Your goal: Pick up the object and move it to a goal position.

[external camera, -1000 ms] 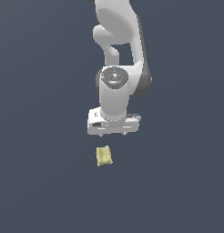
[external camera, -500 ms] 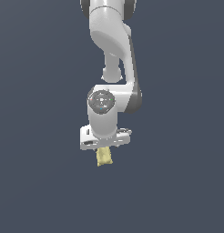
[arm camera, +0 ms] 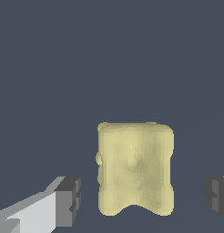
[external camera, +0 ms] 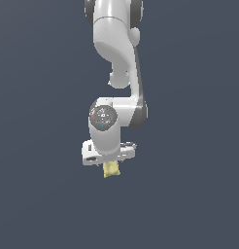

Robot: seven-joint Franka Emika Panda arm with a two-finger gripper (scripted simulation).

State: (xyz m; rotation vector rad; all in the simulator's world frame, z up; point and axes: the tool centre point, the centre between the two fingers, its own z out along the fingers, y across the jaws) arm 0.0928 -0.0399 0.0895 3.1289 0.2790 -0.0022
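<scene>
One second has sufficed for the tool (external camera: 110,163) to descend from well above the object (external camera: 110,168) to just above it on the counter (external camera: 39,194), fingers (arm camera: 68,201) spread apart but still short of its flanks, so further lowering is judged the next step.

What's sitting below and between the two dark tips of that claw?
The pale yellow lump lies below and between the claw's fingertips, with bare gaps on both sides. The wrist view shows this; the exterior view hides the tips.

surface: plain dark grey-blue floor (external camera: 39,204) | on it: pale yellow object (external camera: 110,169)
</scene>
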